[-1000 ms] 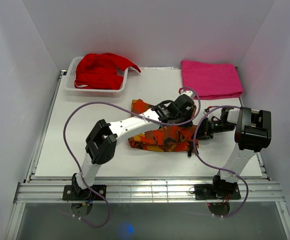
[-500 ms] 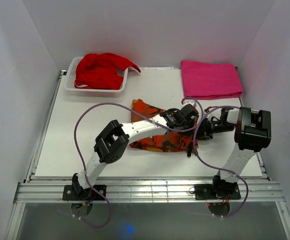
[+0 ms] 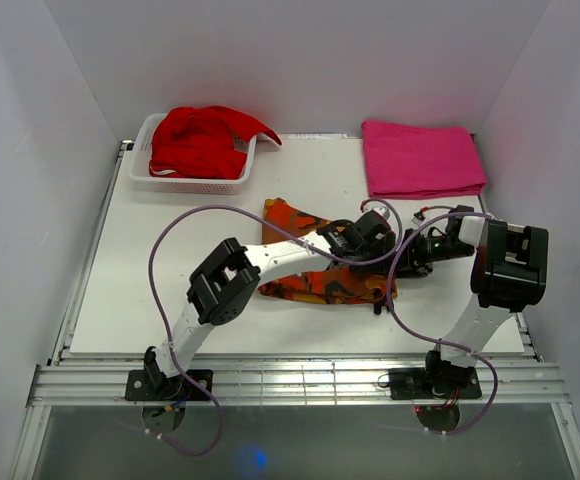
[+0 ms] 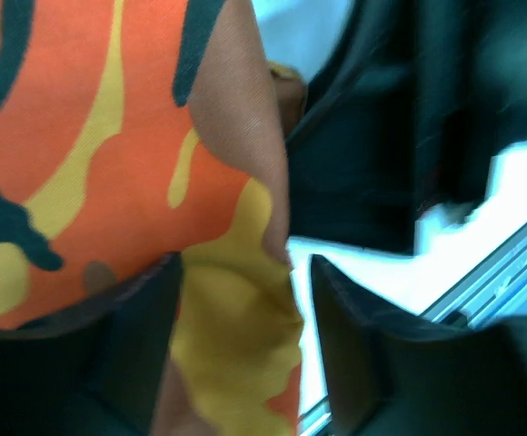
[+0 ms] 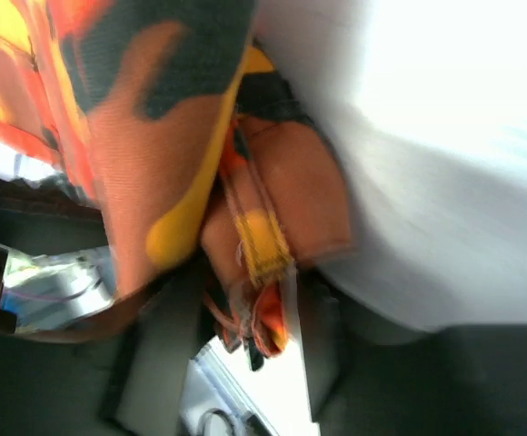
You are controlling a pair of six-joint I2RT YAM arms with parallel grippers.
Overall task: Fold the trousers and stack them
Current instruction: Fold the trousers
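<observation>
The trousers lie in a rumpled, partly folded band across the middle of the table, one camouflage leg angling up and left while the other end is gathered at the right, where both arms meet. The right jaws are opening to let go of a bunched hem or seam of that right end, the cloth still between them in the right wrist view and seemingly just off the surface. The left jaws stand spread around a hanging edge of the same end; in the left wrist view a sliver of light shows between the cloth and one of the fingers, so they do not look clamped. The left arm reaches across the garment from the left, and the right arm comes in from the right side. To do this step well, both jaws likely need to release the end and draw clear without dragging the cloth. Well apart at the back, a folded pink cloth marks a probable stacking spot, and a basket holds a red garment.
</observation>
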